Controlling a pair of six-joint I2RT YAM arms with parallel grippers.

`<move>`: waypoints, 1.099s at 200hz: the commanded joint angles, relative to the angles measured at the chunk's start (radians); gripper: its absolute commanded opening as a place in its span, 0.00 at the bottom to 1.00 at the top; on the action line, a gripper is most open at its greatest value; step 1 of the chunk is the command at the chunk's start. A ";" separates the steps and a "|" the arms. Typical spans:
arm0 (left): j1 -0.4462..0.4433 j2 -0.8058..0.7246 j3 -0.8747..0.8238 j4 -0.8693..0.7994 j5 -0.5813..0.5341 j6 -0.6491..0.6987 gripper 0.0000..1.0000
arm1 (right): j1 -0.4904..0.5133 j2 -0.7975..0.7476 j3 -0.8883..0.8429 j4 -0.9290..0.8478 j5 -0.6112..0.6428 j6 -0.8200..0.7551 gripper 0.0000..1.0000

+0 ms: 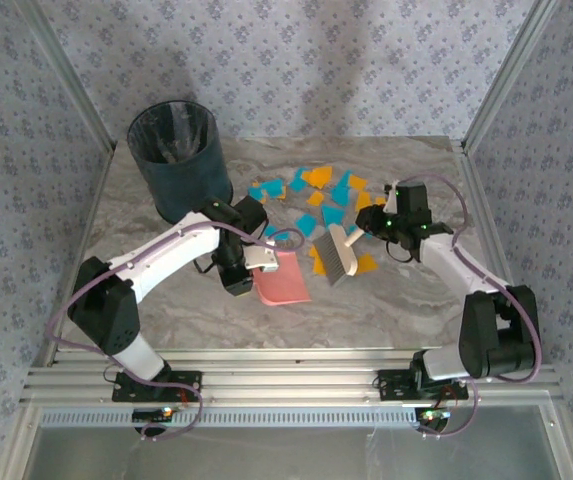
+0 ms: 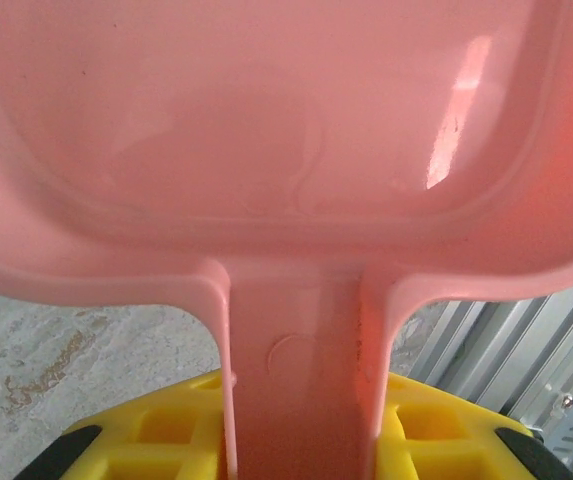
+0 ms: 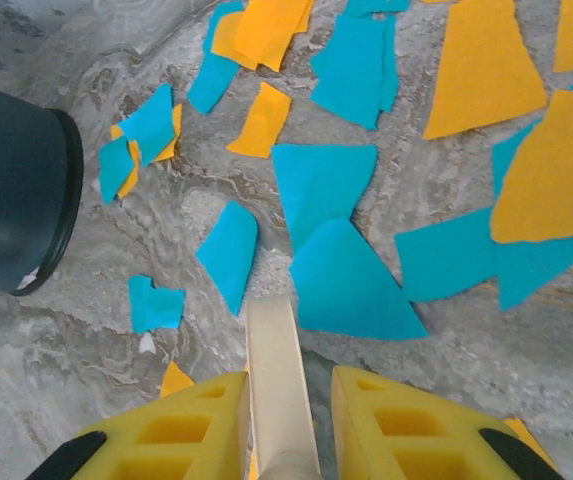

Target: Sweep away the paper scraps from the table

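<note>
From above, the left pincer [image 1: 258,262] is clamped on the handle of the pink dustpan [image 1: 284,280]. The pan is held above the table [image 1: 396,300] just ahead of that pincer and close to the brush head, presumably set there to catch what gets swept. The right pincer [image 1: 374,226] is closed on the handle of a hand brush [image 1: 338,252], whose bristles rest at the near fringe of the paper scraps [image 1: 324,195]. Most scraps lie beyond that pincer and to its left, toward the dark bin [image 1: 178,160] (the likely place to empty the pan).

At the left wrist, yellow fingers [image 2: 166,435] press the pink handle from both sides. The pan spreads wide directly ahead, and its glossy floor looks clean.

At the right wrist, the fingers [image 3: 406,425] pinch the cream handle, which runs straight forward between them. The scraps begin just past it. They are flat, irregular shards and triangles in teal-blue and orange-yellow, some overlapping and some alone on the marbled top. The bin's rim sits well off to the pincer's left. Holding the brush low at the pile's edge looks meant for drawing the pieces back toward the pan.
</note>
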 commanded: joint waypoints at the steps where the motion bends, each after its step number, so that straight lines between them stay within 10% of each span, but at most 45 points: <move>1: 0.002 0.001 -0.001 -0.003 0.028 0.014 0.00 | 0.007 -0.059 -0.018 -0.060 0.048 -0.042 0.00; 128: -0.051 0.095 0.038 -0.022 -0.014 0.013 0.00 | 0.004 -0.294 -0.052 -0.120 0.060 -0.092 0.00; 220: -0.079 0.197 0.154 -0.071 -0.033 -0.007 0.00 | 0.041 -0.470 -0.076 -0.189 0.499 -0.316 0.00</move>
